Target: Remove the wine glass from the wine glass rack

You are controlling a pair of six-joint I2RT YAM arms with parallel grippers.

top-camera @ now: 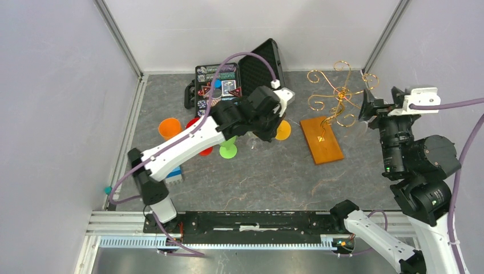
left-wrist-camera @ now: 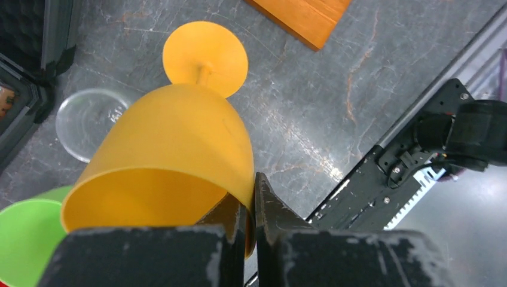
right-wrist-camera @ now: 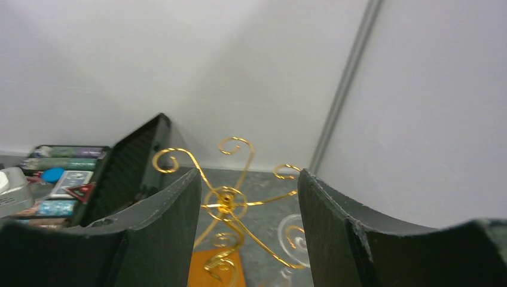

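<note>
Grey marbled counter (top-camera: 274,177), white walls all round. The wine glass rack (right-wrist-camera: 226,200) stands toward the far right corner. My left jaws are clamped on the rim of a yellow wine glass (left-wrist-camera: 179,143), tilted, its foot low near the counter's middle, left of the rack's base. So that one's off the rack, I'd say. My right jaws gape wide and empty, facing the scrolls. A clear glass (right-wrist-camera: 293,236) looks hooked on a lower arm: that's the one left to take.

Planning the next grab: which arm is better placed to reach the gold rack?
Right. The right fingers stand open facing the rack and a clear glass; the left fingers pinch the yellow glass.
</note>
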